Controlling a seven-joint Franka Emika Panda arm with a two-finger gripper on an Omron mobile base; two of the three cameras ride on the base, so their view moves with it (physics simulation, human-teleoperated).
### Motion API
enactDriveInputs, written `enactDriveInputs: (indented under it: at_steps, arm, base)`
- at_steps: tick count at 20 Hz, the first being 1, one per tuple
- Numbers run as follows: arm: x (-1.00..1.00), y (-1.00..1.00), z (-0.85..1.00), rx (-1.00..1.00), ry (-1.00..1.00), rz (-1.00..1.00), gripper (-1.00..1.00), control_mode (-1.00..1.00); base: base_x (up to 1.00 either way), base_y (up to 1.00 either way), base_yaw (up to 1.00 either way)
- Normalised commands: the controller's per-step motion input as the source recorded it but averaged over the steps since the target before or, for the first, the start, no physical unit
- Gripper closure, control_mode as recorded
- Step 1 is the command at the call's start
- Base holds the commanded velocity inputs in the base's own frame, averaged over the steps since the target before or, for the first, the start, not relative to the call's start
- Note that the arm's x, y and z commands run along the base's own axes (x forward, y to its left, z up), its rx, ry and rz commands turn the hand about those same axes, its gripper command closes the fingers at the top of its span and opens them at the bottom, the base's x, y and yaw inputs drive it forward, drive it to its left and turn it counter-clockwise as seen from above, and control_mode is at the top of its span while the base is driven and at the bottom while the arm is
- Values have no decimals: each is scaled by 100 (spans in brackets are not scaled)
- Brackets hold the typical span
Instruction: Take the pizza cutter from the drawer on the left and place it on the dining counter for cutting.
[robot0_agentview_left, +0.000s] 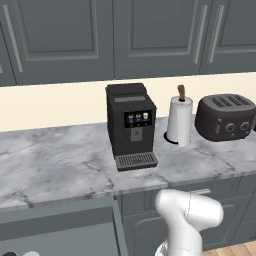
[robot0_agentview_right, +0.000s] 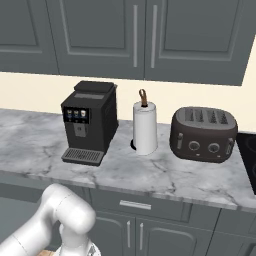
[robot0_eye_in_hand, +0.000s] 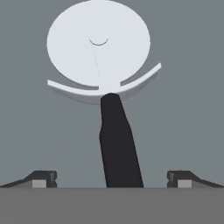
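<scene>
Spread to its widest, the claw (robot0_eye_in_hand: 112, 179) is seen in the hand view with one dark fingertip (robot0_eye_in_hand: 43, 178) at each lower corner and nothing gripped between them. Neither fingertip is touching anything. Between the two tips, the black handle of the pizza cutter (robot0_eye_in_hand: 114, 144) is seen running away from the claw, its near end lying midway in the gap and well apart from either tip. Beyond the handle, farther ahead of the claw, the round silvery-white wheel blade is laid flat, with a curved pale guard where blade and handle meet. The cutter is resting on the plain grey floor of the drawer (robot0_eye_in_hand: 188, 109), which lies ahead of the claw on all sides of the tool.

From the base views, the white arm (robot0_agentview_left: 187, 220) is seen bent downward below the marble worktop (robot0_agentview_left: 60, 165). The open drawer is glimpsed at the lower left of the left base view, under the worktop edge. Above and behind the arm, a black coffee machine (robot0_agentview_left: 129, 125), a paper towel roll (robot0_agentview_left: 179, 120) and a dark toaster (robot0_agentview_left: 225, 116) are stood on the worktop.
</scene>
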Motion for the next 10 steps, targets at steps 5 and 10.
enactDriveInputs:
  at_steps: [5,10]
  arm:
    - [0,0,-20,0,-1,0,-100,-100]
    - [0,0,-10,0,-2,0,-100,-100]
  base:
    - [0,0,0]
    - [0,0,0]
